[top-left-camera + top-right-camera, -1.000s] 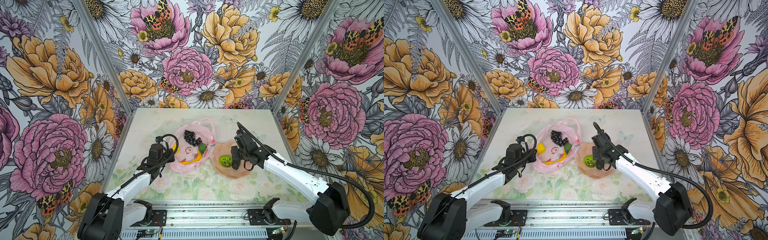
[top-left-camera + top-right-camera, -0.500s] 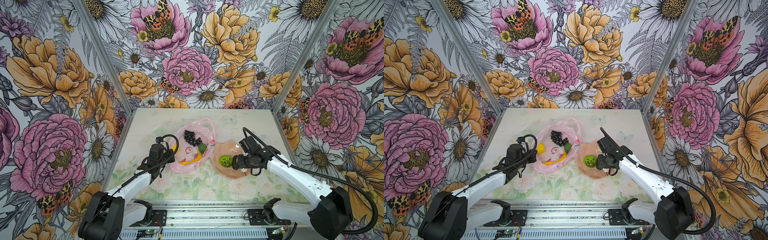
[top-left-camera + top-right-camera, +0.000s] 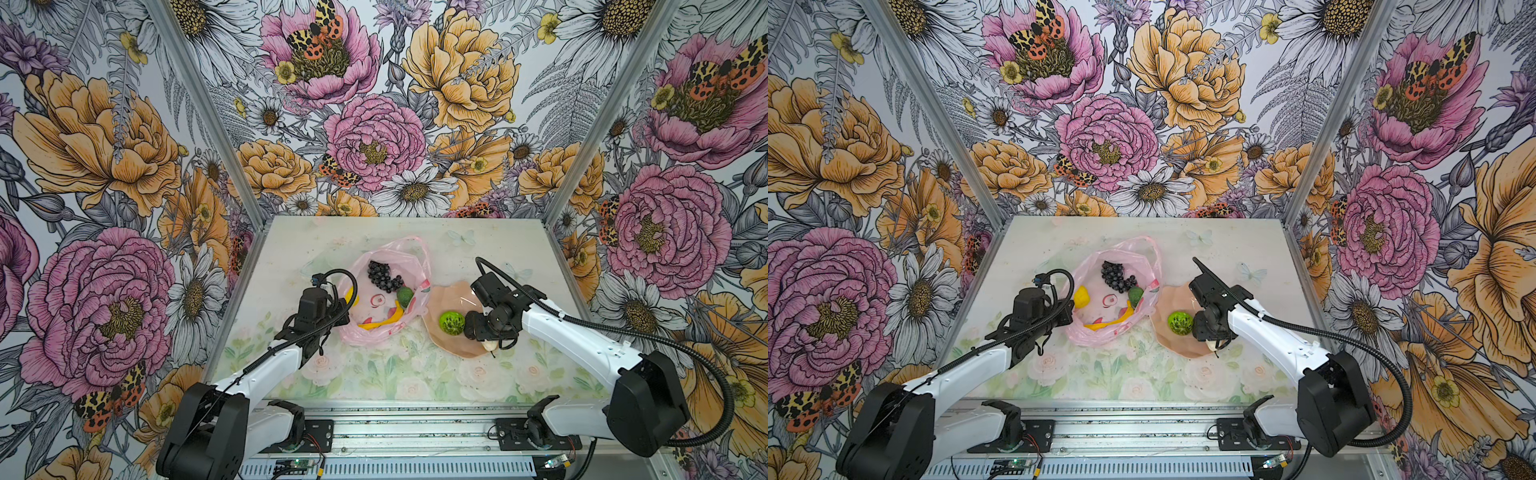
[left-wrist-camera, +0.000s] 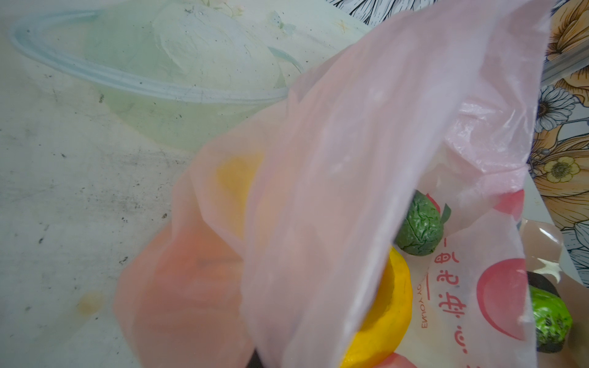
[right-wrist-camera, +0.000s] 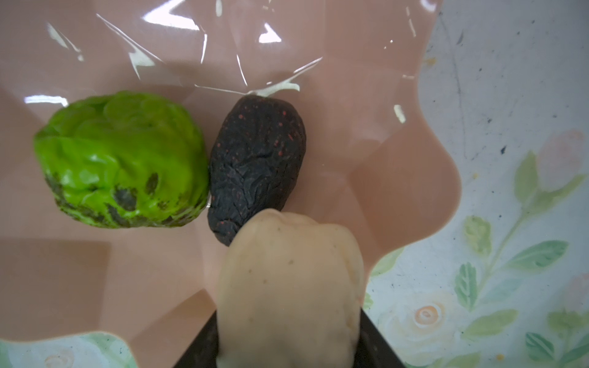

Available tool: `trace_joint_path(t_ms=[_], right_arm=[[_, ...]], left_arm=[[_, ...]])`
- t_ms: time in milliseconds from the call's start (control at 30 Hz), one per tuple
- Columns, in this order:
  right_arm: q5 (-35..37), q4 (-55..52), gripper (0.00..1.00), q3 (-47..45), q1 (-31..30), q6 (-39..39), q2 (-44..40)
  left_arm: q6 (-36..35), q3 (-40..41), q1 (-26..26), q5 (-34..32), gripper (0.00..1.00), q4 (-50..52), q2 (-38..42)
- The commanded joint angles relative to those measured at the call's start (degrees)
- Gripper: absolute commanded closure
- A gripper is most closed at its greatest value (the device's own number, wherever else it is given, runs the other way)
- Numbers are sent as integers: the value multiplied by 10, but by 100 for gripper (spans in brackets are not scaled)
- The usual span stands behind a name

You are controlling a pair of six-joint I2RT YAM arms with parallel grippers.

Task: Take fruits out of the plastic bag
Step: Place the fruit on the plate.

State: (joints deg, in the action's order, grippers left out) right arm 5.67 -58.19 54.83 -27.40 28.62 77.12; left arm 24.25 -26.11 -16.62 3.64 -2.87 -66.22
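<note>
Right wrist: cream lump [image 5: 290,286] between jaws

The plastic bag [image 3: 376,334] is translucent pink with red-pink fruit prints and red lettering. The grape bunch [image 3: 383,275] is black-purple, the banana [image 3: 380,322] and the lemon [image 3: 1081,296] yellow, and the avocado [image 3: 404,296] dark green. The scalloped dish [image 3: 449,297] is peach-pink. The lime [image 5: 122,159] is bright green with black blotches, the oval fruit [image 5: 255,159] black with red specks, and the lump [image 5: 290,286] cream.

Print shows only on the plastic bag [image 4: 366,127], on its bottom and its wall at the 3 o'clock side in both top views. The small red lettering [image 4: 423,310], seen reversed through the film, reads in part "OY YOUR". The larger red characters [image 4: 449,280] beside it cannot be read.
</note>
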Motion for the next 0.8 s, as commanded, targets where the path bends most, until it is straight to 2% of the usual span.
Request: trace_joint_path(t_ms=[0, 600, 767], right_arm=[[0, 7, 52, 27, 2, -12, 18], [7, 36, 44, 68, 1, -32, 115], [10, 37, 39, 70, 1, -35, 119]], left_arm=[[4, 7, 4, -8, 100, -10, 5], [2, 6, 5, -10, 100, -7, 9], [2, 7, 4, -11, 100, -7, 10]])
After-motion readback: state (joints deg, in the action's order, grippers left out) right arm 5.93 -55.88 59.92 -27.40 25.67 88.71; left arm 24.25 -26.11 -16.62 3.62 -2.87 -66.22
